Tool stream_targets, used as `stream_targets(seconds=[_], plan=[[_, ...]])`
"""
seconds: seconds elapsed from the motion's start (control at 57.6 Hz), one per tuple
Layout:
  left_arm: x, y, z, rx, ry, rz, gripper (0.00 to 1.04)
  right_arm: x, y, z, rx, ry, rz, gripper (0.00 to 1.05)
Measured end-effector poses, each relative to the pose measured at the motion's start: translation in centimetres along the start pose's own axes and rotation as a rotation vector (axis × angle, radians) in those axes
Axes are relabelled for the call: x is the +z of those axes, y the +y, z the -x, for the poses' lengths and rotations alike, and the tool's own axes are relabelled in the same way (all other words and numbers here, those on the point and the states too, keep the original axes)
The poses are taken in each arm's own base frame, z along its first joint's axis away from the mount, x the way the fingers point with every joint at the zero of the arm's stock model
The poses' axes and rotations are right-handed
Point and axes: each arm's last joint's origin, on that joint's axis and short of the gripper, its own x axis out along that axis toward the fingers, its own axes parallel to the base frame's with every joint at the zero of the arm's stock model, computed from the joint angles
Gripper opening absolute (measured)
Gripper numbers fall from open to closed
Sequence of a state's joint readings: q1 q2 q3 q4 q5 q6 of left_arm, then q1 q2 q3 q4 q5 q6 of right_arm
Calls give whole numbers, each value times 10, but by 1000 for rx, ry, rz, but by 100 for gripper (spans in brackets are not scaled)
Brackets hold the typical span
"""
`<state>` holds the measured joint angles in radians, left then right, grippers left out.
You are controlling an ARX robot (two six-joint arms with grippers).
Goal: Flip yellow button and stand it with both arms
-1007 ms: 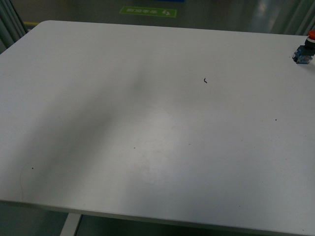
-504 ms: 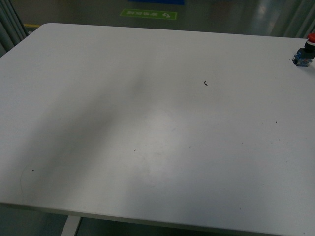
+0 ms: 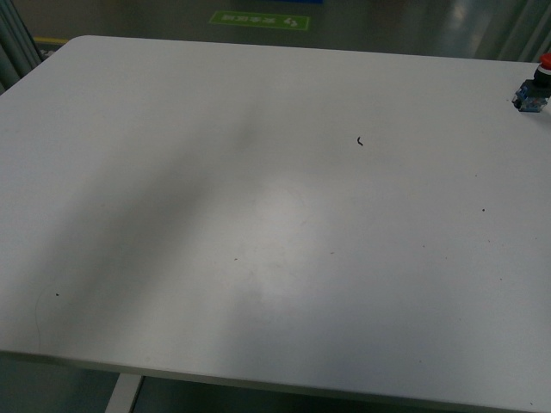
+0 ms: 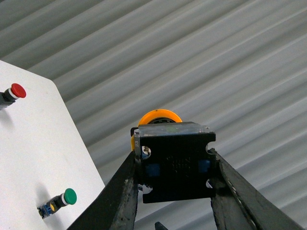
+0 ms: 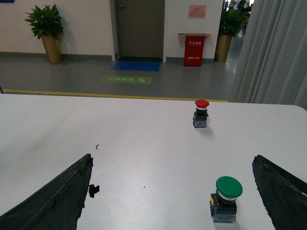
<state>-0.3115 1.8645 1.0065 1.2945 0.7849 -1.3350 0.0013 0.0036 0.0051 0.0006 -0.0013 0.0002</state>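
Left end effector (image 4: 175, 168) pinching one yellow button (image 4: 175, 165), right end effector (image 5: 171, 165) spread, one red button (image 5: 201, 113), one green button (image 5: 226, 198)

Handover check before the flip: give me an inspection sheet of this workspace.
Surface: white table, a small dark speck.
Job's things: yellow button held in the left claw, clear of the table, block toward the camera.
Clutter: red button and green button, both upright, apart.
Claws: left shut on the yellow button; right claw open, empty, above the table.
Cables: nothing seen.
Surroundings: grey curtain, door, potted plant, green floor sign.
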Motion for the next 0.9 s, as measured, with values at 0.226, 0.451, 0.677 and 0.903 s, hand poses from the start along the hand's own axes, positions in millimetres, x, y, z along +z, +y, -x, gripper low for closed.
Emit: stream_targets(seconds=[0.226, 0.451, 0.677, 0.903], plan=[[0, 0, 0, 0, -1, 3, 35, 17, 8, -18, 106, 114, -294, 97], [0, 0, 0, 0, -1, 3, 35, 58, 26, -76, 171, 170, -644, 97], [0, 0, 0, 1, 0, 4, 35, 80, 58, -117, 225, 217, -777, 97], [0, 0, 0, 1, -1, 4, 35, 107, 89, -146, 292, 230, -846, 97]])
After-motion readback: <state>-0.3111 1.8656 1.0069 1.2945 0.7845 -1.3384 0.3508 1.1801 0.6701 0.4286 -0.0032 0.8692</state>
